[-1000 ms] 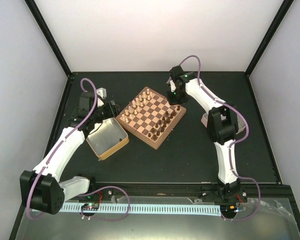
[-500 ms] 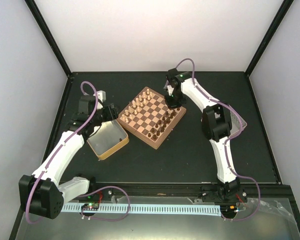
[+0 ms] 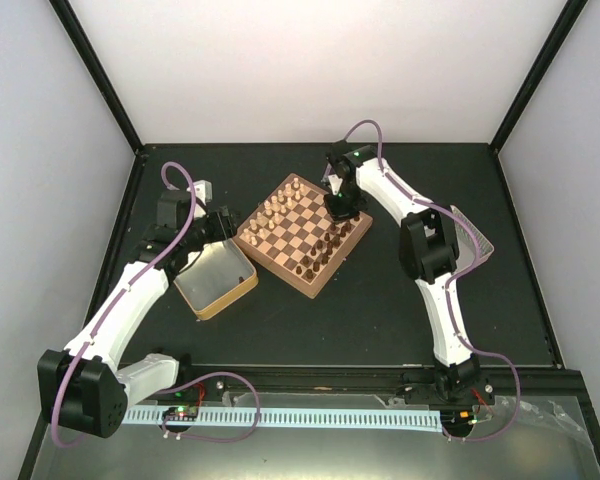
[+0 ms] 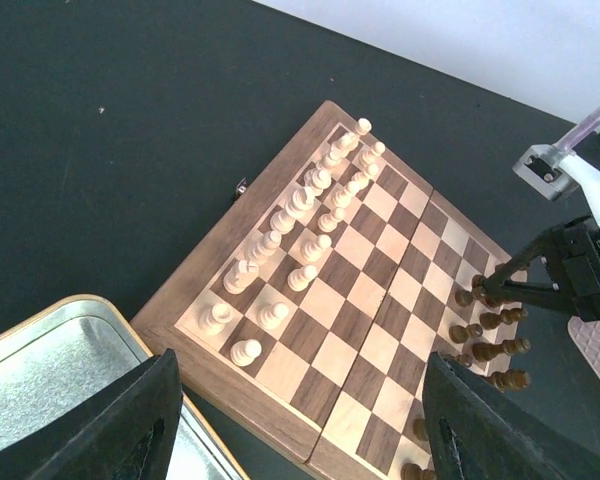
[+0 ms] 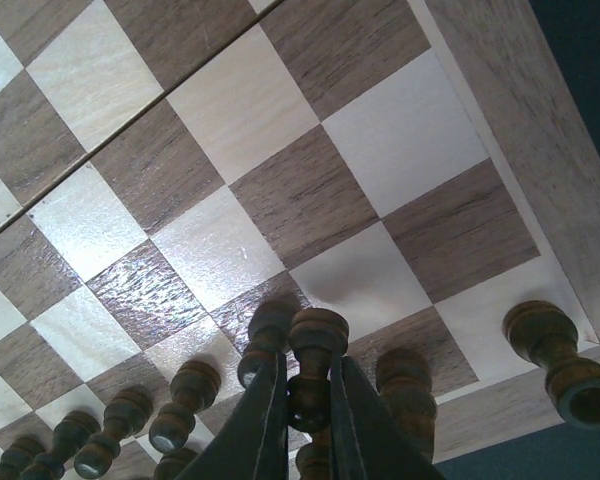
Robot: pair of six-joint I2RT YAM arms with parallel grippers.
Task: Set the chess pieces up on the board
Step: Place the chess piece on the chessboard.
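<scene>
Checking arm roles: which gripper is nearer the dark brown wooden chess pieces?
Right gripper: shut on one dark brown piece among them. Left gripper hangs open off the checkered board's opposite side, by the metal tray.

- Site type: robotics laboratory test cell.
- Enclosure: plain white panels [image 3: 310, 60] set in black frame struts [image 3: 95, 70] on three sides.
- Work surface: matte black table [image 3: 380, 320], with a left arm [image 3: 130, 300] and a right arm [image 3: 442, 295] bolted at its near edge.
- Wiring: exposed purple cables [image 3: 365, 127], a pale slotted cable strip [image 3: 310, 418] and bare circuit boards [image 3: 183, 412] along the front.
</scene>
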